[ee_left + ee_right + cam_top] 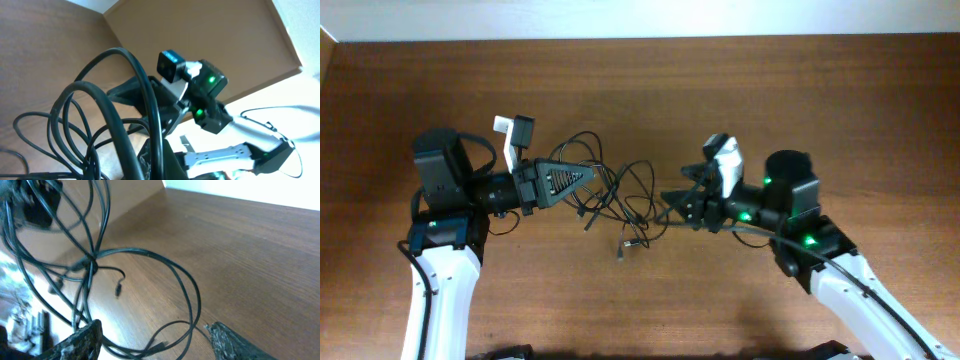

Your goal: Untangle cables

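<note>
The cables (625, 195) are thin black cords bunched in loops at the table's middle, with a loose plug end (623, 250) lying towards the front. My left gripper (588, 178) points right and is shut on the cables, which rise in thick loops close to its camera (100, 115). My right gripper (668, 205) points left at the bunch's right side. It is open, and its two fingers are well above the table. A small plug (157, 345) lies beyond the right gripper's fingertips (155, 342).
The wooden table (770, 90) runs back to a pale wall. The right arm with green lights (200, 95) fills the middle of the left wrist view. Another plug end (118, 287) hangs from the tangle.
</note>
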You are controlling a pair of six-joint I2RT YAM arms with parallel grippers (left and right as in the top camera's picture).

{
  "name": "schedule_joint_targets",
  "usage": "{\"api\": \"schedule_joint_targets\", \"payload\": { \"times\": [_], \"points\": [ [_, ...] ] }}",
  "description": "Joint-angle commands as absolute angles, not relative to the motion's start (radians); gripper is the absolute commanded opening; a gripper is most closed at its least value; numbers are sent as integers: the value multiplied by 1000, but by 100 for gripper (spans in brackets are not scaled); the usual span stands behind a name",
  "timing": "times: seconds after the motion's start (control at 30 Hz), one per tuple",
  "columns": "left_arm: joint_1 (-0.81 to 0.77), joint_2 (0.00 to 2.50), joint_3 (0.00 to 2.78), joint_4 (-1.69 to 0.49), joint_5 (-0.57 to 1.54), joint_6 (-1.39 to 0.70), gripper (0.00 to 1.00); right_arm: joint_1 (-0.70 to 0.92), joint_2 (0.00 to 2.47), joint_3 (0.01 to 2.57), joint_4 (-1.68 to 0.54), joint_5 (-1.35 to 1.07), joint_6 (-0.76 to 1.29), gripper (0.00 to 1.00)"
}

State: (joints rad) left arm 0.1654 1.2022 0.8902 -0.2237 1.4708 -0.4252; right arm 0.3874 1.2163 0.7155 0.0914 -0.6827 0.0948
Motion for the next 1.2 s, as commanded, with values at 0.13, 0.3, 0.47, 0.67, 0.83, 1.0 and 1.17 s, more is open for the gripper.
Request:
{"api": "schedule_joint_targets", "payload": {
  "times": [0.13,0.3,0.47,0.67,0.83,1.0,1.17],
  "points": [
    [150,1181,915,-222,1504,-611,0,579,1325,715,265,-286,-23,71],
    [53,1181,915,-222,1505,-618,0,595,1404,715,392,-234,-23,57],
    [17,1181,915,-221,1449,-617,0,595,1391,715,440,-205,-55,4],
    [18,1181,915,-222,1265,-616,0,593,1190,715,260,-144,-44,4],
    [18,1182,915,-222,1241,-616,0,593,1065,715,154,239,37,4],
    [18,1182,915,-222,1199,-617,0,594,1145,715,-91,366,229,7],
    [17,1182,915,-222,1253,-574,0,595,1174,715,-144,229,252,57]
  ]
}}
